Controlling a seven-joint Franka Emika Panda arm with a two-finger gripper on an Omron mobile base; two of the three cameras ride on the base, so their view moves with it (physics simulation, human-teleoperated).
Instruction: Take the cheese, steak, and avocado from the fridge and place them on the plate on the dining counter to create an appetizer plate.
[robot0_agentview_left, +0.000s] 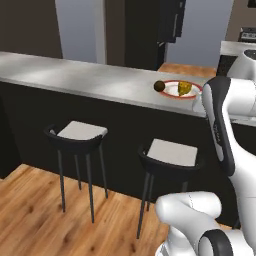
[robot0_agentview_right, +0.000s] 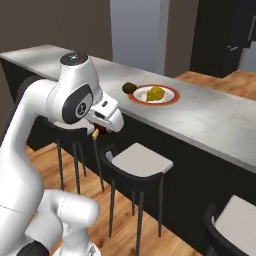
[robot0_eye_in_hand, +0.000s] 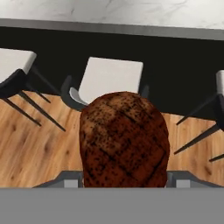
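My gripper (robot0_agentview_right: 96, 131) is shut on the steak (robot0_eye_in_hand: 124, 140), a dark reddish-brown lump with grill marks. It hangs above counter height, over the wooden floor on the stool side. On the dining counter (robot0_agentview_left: 75, 75) lies the red-rimmed plate (robot0_agentview_left: 196, 93) with the yellow cheese (robot0_agentview_left: 184, 88) on it. In the right base view the plate (robot0_agentview_right: 170, 99) and cheese (robot0_agentview_right: 155, 93) lie beyond my hand. The dark avocado (robot0_agentview_left: 159, 86) rests on the counter against the plate's left rim, and the avocado (robot0_agentview_right: 129, 88) lies outside the rim there too. A tall black unit that looks like the fridge (robot0_agentview_left: 152, 30) stands beyond the counter.
Black stools with grey seats (robot0_agentview_left: 77, 132) (robot0_agentview_left: 170, 155) stand along the counter's black base. One stool (robot0_agentview_right: 137, 162) is right below and ahead of my hand, and another stool (robot0_agentview_right: 235, 220) stands at the far right. Wooden floor (robot0_agentview_left: 30, 215) lies open to the left.
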